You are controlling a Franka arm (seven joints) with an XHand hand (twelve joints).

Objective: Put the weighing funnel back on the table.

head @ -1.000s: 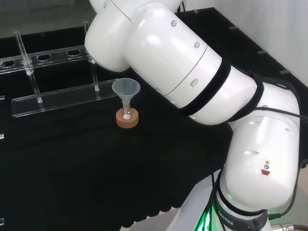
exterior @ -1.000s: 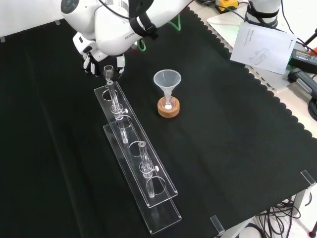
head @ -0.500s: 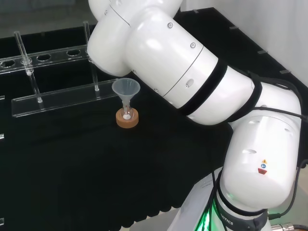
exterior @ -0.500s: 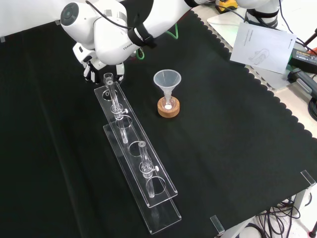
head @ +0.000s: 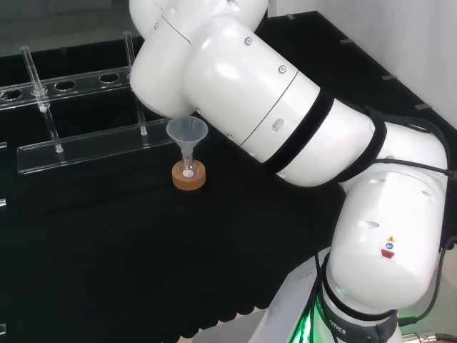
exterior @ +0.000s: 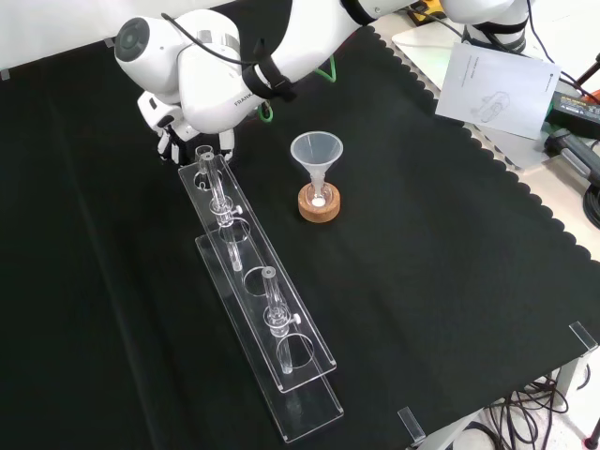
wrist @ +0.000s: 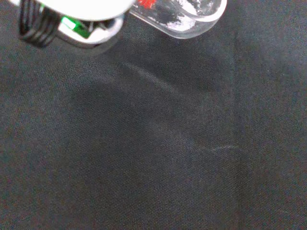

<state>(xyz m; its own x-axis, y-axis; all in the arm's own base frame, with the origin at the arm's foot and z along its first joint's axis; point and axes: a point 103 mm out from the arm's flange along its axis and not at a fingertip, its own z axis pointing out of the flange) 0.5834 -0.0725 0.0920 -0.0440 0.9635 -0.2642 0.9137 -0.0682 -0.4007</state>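
In the wrist view the weighing funnel (wrist: 184, 18), a small clear scoop with white residue inside, hangs just above the black cloth (wrist: 153, 143), close to a white part of the hand (wrist: 76, 9). It throws a soft shadow on the cloth below it. In the front view the hand (exterior: 169, 142) shows under the arm's big white link, low over the cloth at the far end of the clear rack (exterior: 258, 291). Its black and white fingers look curled round the clear piece.
The long clear rack (head: 93, 143) holds upright glass tubes. The big funnel (exterior: 317, 155) stands in a small flask on a cork ring (exterior: 319, 204), right of the rack in the front view. Papers (exterior: 497, 84) and cables lie beyond the cloth's edge.
The arm's big link has swung lower and nearer the rack's far end. The hand has come down toward the cloth with it. Funnel and rack have not moved.
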